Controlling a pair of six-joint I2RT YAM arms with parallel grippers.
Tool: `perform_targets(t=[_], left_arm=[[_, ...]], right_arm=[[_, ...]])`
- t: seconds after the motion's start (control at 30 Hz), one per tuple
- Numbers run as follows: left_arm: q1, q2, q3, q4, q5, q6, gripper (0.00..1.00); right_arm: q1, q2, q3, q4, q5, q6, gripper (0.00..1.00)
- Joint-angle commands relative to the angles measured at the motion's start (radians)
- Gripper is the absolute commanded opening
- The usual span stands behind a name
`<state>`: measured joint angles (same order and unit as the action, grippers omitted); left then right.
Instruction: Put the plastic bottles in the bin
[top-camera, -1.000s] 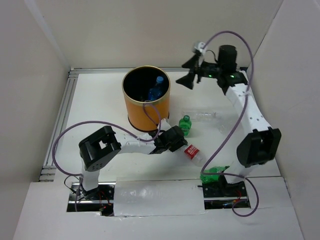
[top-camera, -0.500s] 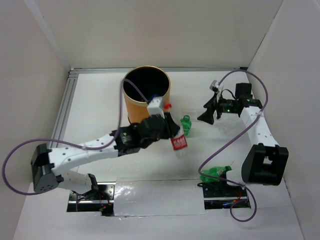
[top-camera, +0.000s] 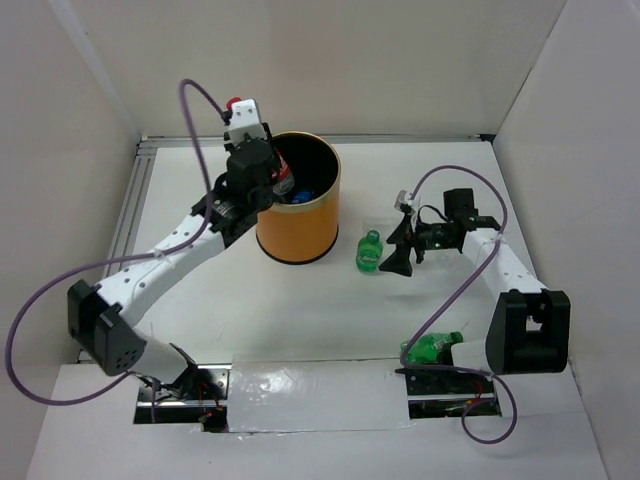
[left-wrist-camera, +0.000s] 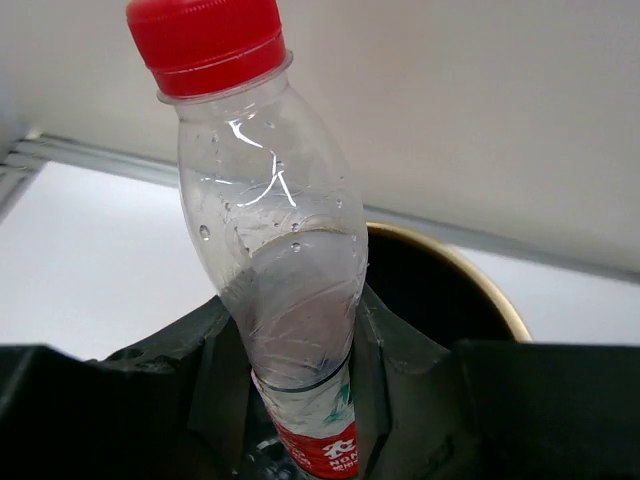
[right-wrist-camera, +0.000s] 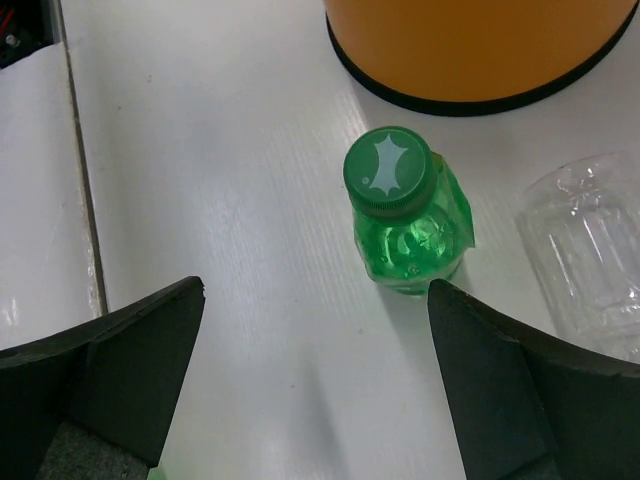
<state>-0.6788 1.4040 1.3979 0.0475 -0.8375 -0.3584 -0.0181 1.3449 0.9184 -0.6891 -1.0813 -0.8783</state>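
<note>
From above, the left gripper (top-camera: 270, 172) sits at the upper-left rim of the bin (top-camera: 300, 235), its jaws clamped on a red-label bottle (top-camera: 283, 181) that hangs over the dark opening. A blue-capped bottle (top-camera: 302, 194) lies inside. Right of centre, the right gripper (top-camera: 398, 250) is spread wide beside a green bottle (top-camera: 370, 250). Another green bottle (top-camera: 430, 348) lies lower right.

On the left wrist view, the fingers (left-wrist-camera: 400, 345) pinch the clear body mid-height. Its wall looks creased there, so I'd judge it empty, light, thin and easily dented.

On the right wrist view, the green bottle stands upright at centre, just past the wide-open fingers (right-wrist-camera: 130, 350) and touching neither. A clear bottle (right-wrist-camera: 585, 265) lies at the right edge. The green one looks small and slick, so I'd grip it around the body under the cap.
</note>
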Motion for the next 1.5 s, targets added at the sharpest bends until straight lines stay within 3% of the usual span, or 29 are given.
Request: perform_targets(t=[0.0,0.03,0.07,0.1,0.23,0.3,0.4,0.43,0.47,0.57,0.6,0.67,0.77,0.93,1.1,1.23,1.3,1.37,1.43,1.47], left_arm=[[0.047,0.100,0.030,0.025,-0.058,0.105,0.34],[0.047,0.116,0.030,0.015,-0.048,0.092,0.47],[0.062,0.130,0.045,-0.024,-0.048,0.091,0.69],[0.071,0.139,0.056,-0.038,-0.038,0.078,0.74],[0.042,0.098,0.043,-0.048,-0.038,0.093,0.84],[-0.019,0.023,0.000,-0.008,-0.038,0.137,0.84],[-0.140,-0.124,-0.111,0.046,-0.034,0.240,0.84],[-0.174,-0.166,-0.144,0.058,-0.016,0.254,0.84],[-0.207,-0.207,-0.175,0.048,0.003,0.243,0.84],[-0.339,-0.361,-0.308,-0.009,0.080,0.144,0.80],[-0.405,-0.390,-0.379,-0.009,0.096,0.118,0.76],[-0.467,-0.459,-0.451,-0.024,0.127,0.047,0.74],[-0.548,-0.487,-0.601,0.024,0.226,-0.082,0.74],[-0.626,-0.420,-0.773,0.192,0.368,-0.061,0.80],[-0.660,-0.312,-0.783,0.258,0.437,0.054,0.81],[-0.696,-0.260,-0.795,0.383,0.485,0.147,0.81],[-0.708,-0.185,-0.769,0.397,0.508,0.173,0.82],[-0.731,-0.127,-0.713,0.419,0.517,0.228,0.82],[-0.731,-0.048,-0.677,0.445,0.558,0.287,0.83],[-0.743,-0.022,-0.642,0.472,0.569,0.314,0.83]], right_arm=[[0.043,-0.033,-0.035,0.263,0.082,0.166,1.00],[0.055,-0.033,-0.047,0.305,0.108,0.194,1.00],[0.064,-0.021,-0.047,0.360,0.128,0.212,1.00],[0.079,-0.009,-0.047,0.373,0.141,0.213,1.00],[0.128,0.065,0.017,0.410,0.181,0.225,1.00],[0.147,0.108,0.039,0.421,0.181,0.225,1.00],[0.175,0.138,0.059,0.421,0.161,0.225,0.91],[0.187,0.152,0.059,0.406,0.161,0.201,0.86],[0.187,0.152,0.068,0.390,0.149,0.184,0.69],[0.176,0.143,0.118,0.281,0.104,0.090,0.39],[0.167,0.132,0.140,0.242,0.090,0.066,0.22],[0.167,0.086,0.195,0.140,0.080,0.033,0.11],[0.167,0.048,0.377,0.079,0.055,0.053,0.04],[0.210,0.128,0.776,0.152,0.023,0.232,0.04],[0.319,0.339,1.145,0.152,0.023,0.338,0.04],[0.423,0.483,1.270,0.178,0.055,0.389,0.04],[0.451,0.571,1.303,0.203,0.055,0.441,0.08],[0.471,0.638,1.326,0.212,0.079,0.473,0.33],[0.471,0.652,1.341,0.203,0.118,0.482,0.65],[0.471,0.652,1.341,0.203,0.130,0.483,0.92]])
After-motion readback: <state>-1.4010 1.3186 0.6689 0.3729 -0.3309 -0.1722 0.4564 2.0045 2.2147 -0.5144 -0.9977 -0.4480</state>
